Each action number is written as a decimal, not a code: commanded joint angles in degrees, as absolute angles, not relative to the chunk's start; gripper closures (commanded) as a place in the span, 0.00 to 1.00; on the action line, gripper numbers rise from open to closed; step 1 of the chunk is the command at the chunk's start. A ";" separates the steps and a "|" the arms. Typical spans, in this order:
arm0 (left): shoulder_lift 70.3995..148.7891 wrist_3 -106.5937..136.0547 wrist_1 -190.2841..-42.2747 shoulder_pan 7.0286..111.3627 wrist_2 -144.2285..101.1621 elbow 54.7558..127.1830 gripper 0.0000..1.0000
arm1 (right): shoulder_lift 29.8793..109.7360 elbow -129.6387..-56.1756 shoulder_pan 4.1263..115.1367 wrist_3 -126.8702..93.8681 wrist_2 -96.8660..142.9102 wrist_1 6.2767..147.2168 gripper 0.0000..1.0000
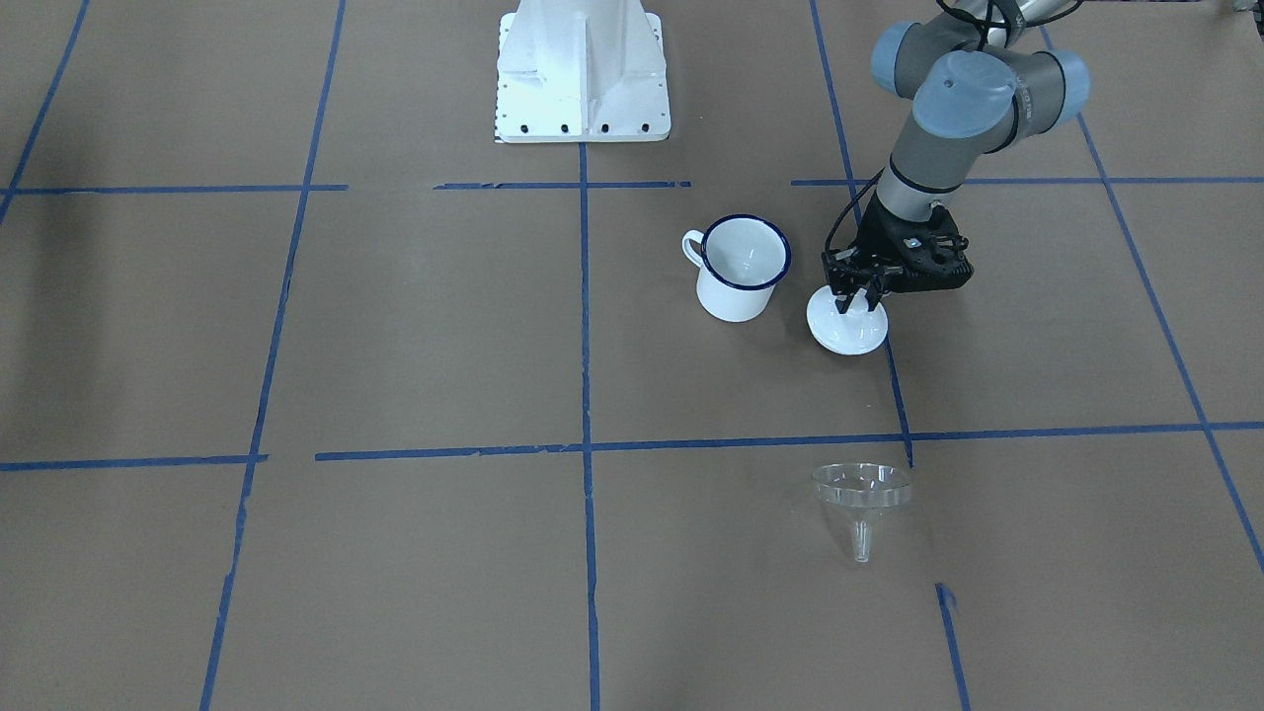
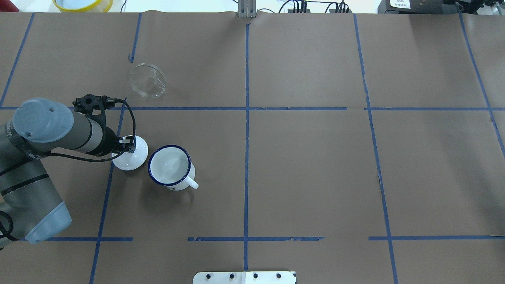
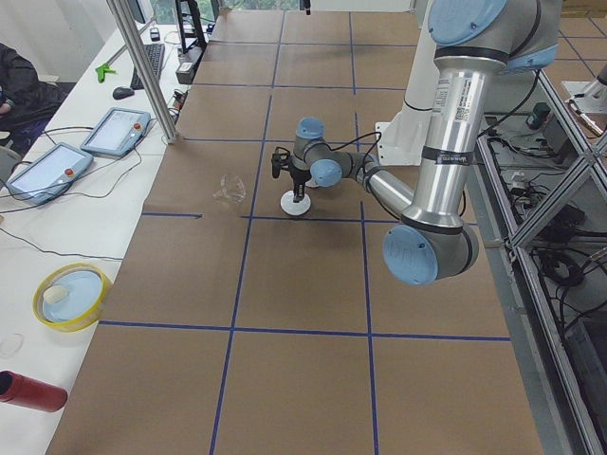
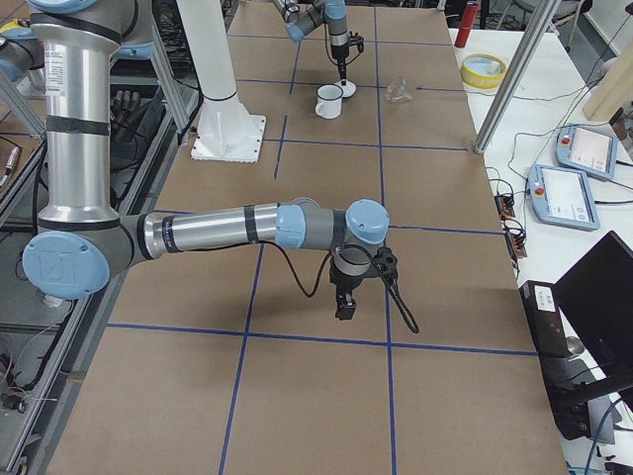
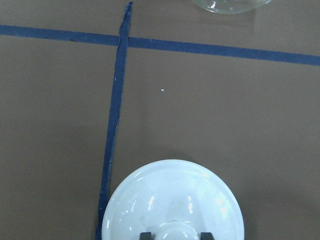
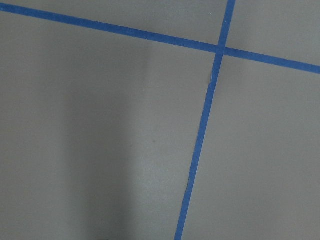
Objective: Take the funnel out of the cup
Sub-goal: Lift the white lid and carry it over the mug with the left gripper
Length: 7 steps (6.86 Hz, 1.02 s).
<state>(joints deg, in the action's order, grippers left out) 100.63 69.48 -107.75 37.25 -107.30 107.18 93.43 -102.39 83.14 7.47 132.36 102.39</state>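
Pointing down, left claw (image 1: pixel 857 300) astride knob (image 5: pixel 173 231) of lid (image 1: pixel 849 334), perhaps gripping.

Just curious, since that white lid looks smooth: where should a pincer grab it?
By the knob on top, coming straight down. The lid lies dome-up, its rim flat on the table, so only the knob sticks out to pinch.
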 commanded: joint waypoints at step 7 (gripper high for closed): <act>111.86 76.49 -71.73 39.83 -111.10 128.69 1.00 | 93.43 -102.39 83.14 7.47 132.36 102.39 0.00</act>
